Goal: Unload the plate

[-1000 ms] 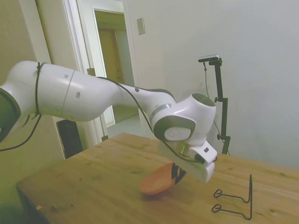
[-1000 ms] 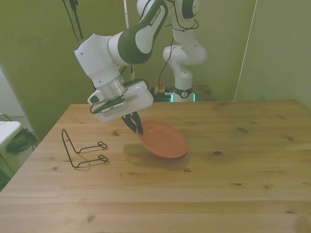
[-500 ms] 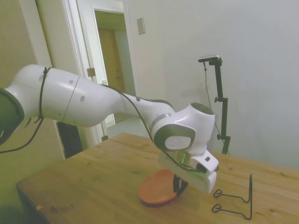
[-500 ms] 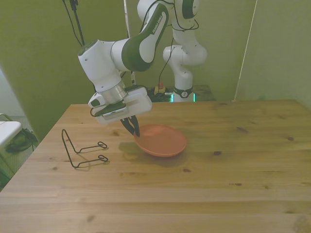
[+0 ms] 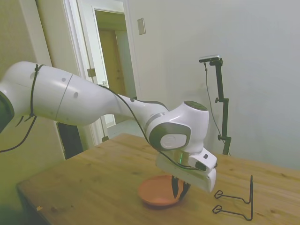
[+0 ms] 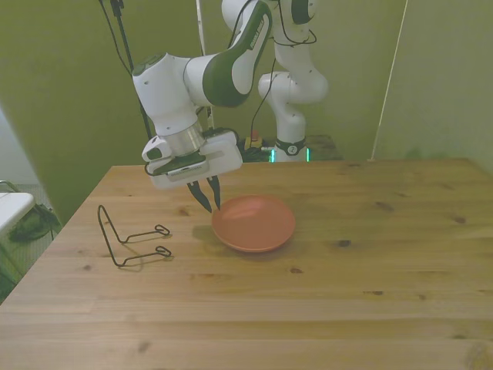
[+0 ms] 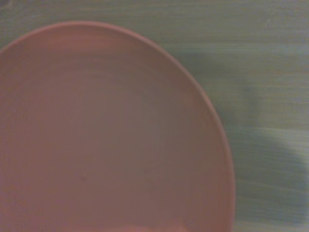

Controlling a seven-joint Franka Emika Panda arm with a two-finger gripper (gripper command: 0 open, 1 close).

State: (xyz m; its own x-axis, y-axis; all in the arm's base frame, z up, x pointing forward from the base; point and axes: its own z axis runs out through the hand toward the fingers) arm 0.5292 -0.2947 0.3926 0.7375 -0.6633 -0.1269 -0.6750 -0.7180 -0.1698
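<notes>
The plate [image 6: 254, 223] sits flat on the wooden table [image 6: 370, 293], right side up, roughly mid-table and a bit toward the front view's left. The claw [image 6: 205, 202] hangs just above the plate's rim on the front view's left side, pointing straight down. In the front view its two dark fingers [image 6: 216, 194] look a little apart, with the tips just off the rim's outer edge, so it looks slightly open and not gripping anything. From the side view the claw [image 5: 179, 188] comes down at the plate's [image 5: 157, 191] edge nearest the wire stand, and the fingertips overlap the rim there, so I honestly can't tell from that angle whether they touch it.

The plate has nothing in it. The wrist view backs that up: a plain pinkish-orange bowl surface [image 7: 106, 135] fills most of the shot, smooth and unmarked, with the curved rim and wood grain [image 7: 260, 72] beyond it. It's pretty blurry though.

The thin black wire stand [image 6: 127, 235] is on the table well off to the front view's left of the plate, not touching it and holding nothing. In the side view the stand [image 5: 236, 201] sits past the claw, close to the table's edge, its tall prong upright.
</notes>
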